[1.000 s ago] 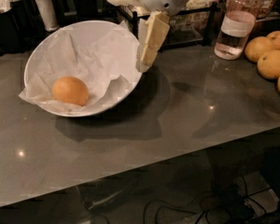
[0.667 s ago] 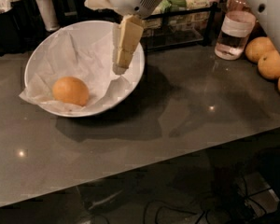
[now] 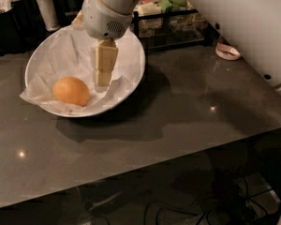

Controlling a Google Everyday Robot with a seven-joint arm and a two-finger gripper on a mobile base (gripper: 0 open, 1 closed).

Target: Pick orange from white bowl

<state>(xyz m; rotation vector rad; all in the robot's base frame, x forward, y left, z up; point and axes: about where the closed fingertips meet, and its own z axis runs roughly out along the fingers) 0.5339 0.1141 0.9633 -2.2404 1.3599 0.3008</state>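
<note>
One orange (image 3: pixel 71 91) rests in white bowl (image 3: pixel 136 50); gripper (image 3: pixel 103 81) hangs just beside it, likely staging a top-down grasp, aperture fully open.

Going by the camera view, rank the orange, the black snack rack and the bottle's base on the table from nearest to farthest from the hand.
The hand hangs over the white bowl.
1. orange: just left of it, inside the bowl.
2. black snack rack: behind, to the right.
3. bottle's base: far right on the table.
</note>
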